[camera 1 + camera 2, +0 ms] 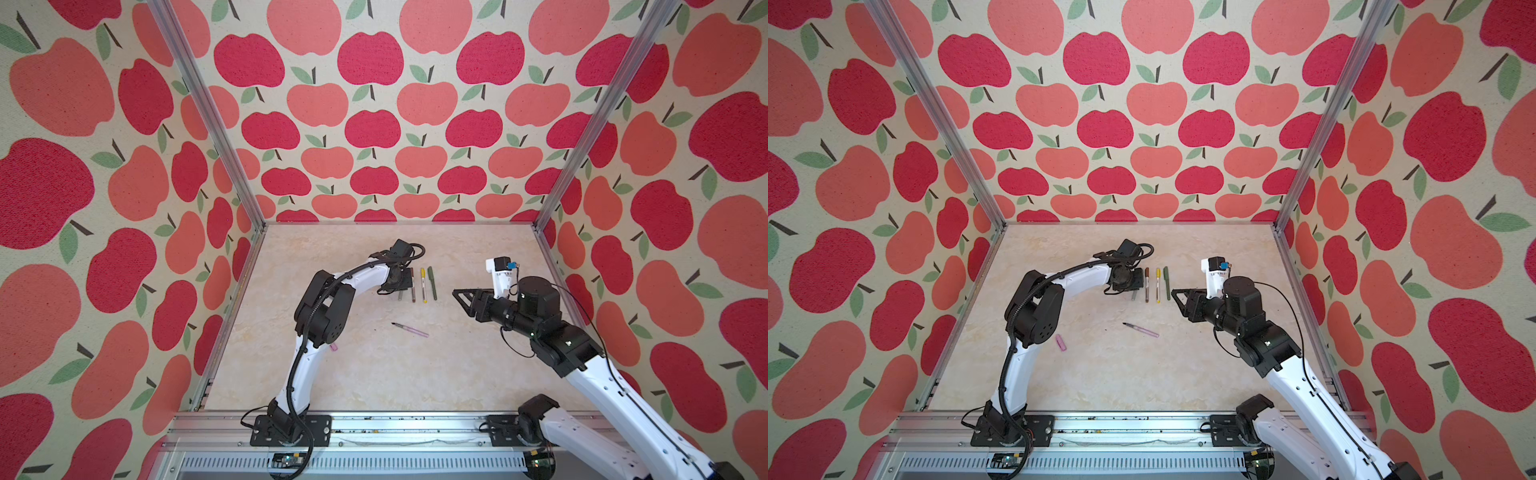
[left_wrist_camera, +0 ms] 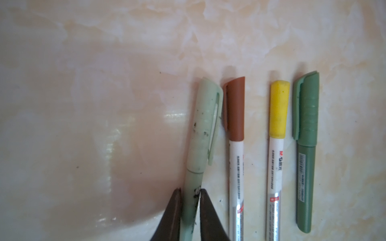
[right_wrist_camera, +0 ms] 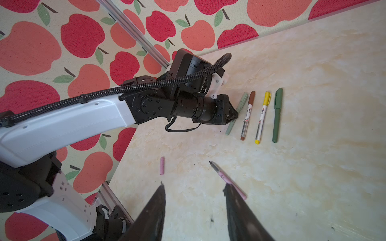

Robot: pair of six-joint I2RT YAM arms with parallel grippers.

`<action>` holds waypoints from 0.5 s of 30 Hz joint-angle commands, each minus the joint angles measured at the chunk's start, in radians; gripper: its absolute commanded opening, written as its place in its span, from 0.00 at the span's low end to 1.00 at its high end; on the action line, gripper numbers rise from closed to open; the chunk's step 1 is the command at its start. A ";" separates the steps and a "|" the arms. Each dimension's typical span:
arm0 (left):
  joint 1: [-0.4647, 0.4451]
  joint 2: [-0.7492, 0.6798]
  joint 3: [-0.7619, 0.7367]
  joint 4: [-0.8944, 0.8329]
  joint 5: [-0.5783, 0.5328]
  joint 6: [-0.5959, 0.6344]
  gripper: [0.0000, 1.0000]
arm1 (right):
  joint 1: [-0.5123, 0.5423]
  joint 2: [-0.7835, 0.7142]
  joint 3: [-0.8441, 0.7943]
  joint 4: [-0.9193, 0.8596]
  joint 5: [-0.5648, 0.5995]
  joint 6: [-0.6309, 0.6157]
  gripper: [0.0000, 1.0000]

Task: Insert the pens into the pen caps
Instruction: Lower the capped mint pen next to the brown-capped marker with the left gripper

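Looking at the left wrist cam first: the left gripper (image 2: pixel 189 193) is clamped on the pale green pen (image 2: pixel 201 135), w/ its dark fingers (image 2: pixel 173 212) pinching the barrel from both sides, below the cap. That pen lies on the table (image 1: pixel 374 374), tilted a bit vs the others. Its cap end sits just beside the brown-capped pen (image 2: pixel 236 158); touching or not, can't tell tbh. Next in the row come the yellow-capped pen (image 2: pixel 275 158) and then the dark green pen (image 2: pixel 305 167). Those three lie roughly parallel w/ small gaps btwn them. All four have their caps on.

Odd one out is the pink pen (image 3: pixel 221 176): uncapped, dark tip bare, lying flat at an angle, nearer the front edge than the row. Its match, the pink cap (image 1: pixel 1061 342), lies by itself well apart from it, over by the left arm's elbow.

As for the right gripper (image 3: pixel 193 186), it hangs above the table w/ jaws spread and nothing btwn them. In both top views it's clearly apart from the pink pen. In the right wrist cam the pen's back end just runs behind one finger.
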 commanded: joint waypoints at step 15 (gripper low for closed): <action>0.005 0.005 -0.064 -0.009 -0.027 -0.053 0.13 | -0.008 -0.039 -0.009 -0.030 0.008 -0.014 0.49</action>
